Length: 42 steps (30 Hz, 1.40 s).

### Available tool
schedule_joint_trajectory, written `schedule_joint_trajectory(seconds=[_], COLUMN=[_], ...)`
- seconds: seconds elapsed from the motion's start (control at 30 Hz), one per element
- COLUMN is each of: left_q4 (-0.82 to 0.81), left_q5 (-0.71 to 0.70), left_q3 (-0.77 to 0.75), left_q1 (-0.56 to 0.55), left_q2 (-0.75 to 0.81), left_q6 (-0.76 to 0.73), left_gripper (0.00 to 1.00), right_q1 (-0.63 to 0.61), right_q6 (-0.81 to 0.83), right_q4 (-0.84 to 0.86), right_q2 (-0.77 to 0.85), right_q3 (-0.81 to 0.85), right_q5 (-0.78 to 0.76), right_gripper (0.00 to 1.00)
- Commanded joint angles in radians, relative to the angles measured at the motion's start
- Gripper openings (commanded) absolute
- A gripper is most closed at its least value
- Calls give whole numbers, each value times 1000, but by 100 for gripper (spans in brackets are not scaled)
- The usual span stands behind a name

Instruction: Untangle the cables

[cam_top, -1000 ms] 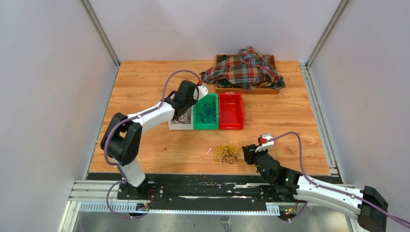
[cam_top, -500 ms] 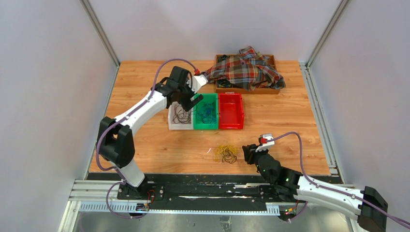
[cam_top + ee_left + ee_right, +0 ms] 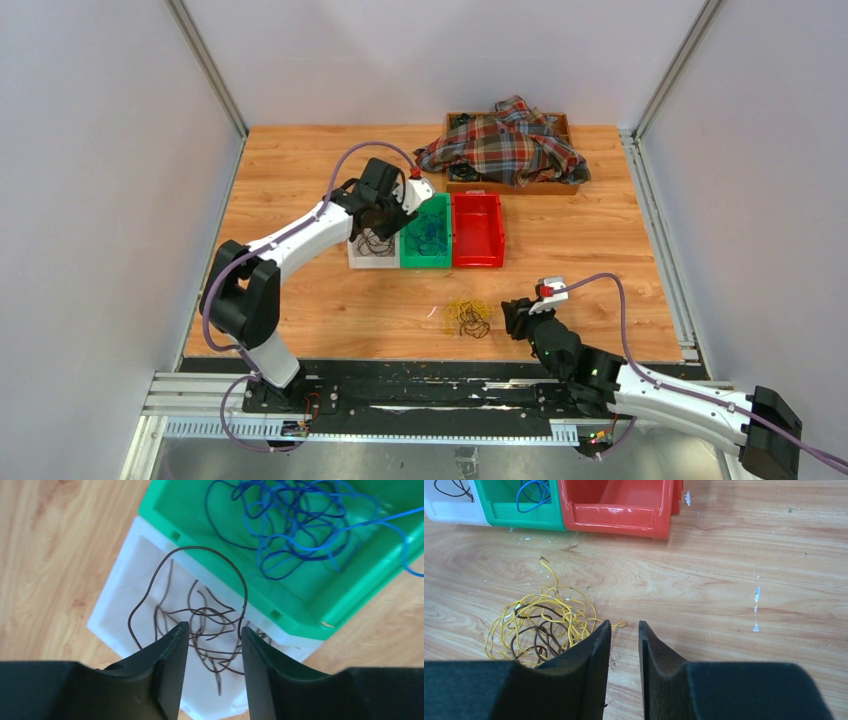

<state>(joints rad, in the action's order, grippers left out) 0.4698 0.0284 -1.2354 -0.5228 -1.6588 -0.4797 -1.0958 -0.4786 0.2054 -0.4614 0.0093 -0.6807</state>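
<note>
Dark brown cables [image 3: 205, 611] lie loose in a white bin [image 3: 120, 595]. My left gripper [image 3: 213, 628] hangs just above them, open, with nothing between its fingers. In the top view that gripper [image 3: 383, 214] sits over the white bin [image 3: 372, 255]. Blue cables [image 3: 295, 525] fill the green bin [image 3: 350, 595] beside it. A tangle of yellow and dark brown cables [image 3: 541, 625] rests on the table near the front [image 3: 470, 317]. My right gripper [image 3: 625, 623] is low, just right of that tangle, its jaws a narrow gap apart and empty.
A red bin [image 3: 477, 230] stands right of the green one and holds no cables. At the back, a wooden box [image 3: 560, 185] is draped with a plaid shirt [image 3: 505, 145]. Metal frame rails run along both table sides.
The left gripper opened wide and rose toward the back, then came back down over the white bin with its jaws still open. The right arm has not moved.
</note>
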Motion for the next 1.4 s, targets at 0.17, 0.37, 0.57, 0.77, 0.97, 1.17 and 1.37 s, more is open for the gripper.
schedule_joint_trajectory(seconds=[0.17, 0.37, 0.57, 0.77, 0.97, 1.17, 1.37], left_q4=[-220, -260, -256, -70, 225, 372, 395], left_q5=[-184, -206, -199, -131, 30, 195, 340], left_q3=[81, 111, 107, -28, -202, -186, -135], left_q1=[1, 3, 4, 17, 15, -29, -68], left_q2=[35, 9, -41, 30, 109, 186, 232], left_q6=[-19, -20, 12, 18, 21, 25, 73], left_gripper=[25, 23, 22, 46, 96, 98, 98], right_q1=[-13, -13, -13, -13, -13, -1, 166], right_q6=[-13, -17, -7, 7, 47, 178, 180], right_q4=[-12, -8, -21, -50, -35, 0, 65], right_q2=[6, 4, 14, 39, 61, 42, -95], right_q3=[-9, -12, -5, 18, 34, 85, 138], right_q5=[-28, -26, -20, -26, 5, 159, 484], right_gripper=[27, 26, 26, 30, 44, 62, 60])
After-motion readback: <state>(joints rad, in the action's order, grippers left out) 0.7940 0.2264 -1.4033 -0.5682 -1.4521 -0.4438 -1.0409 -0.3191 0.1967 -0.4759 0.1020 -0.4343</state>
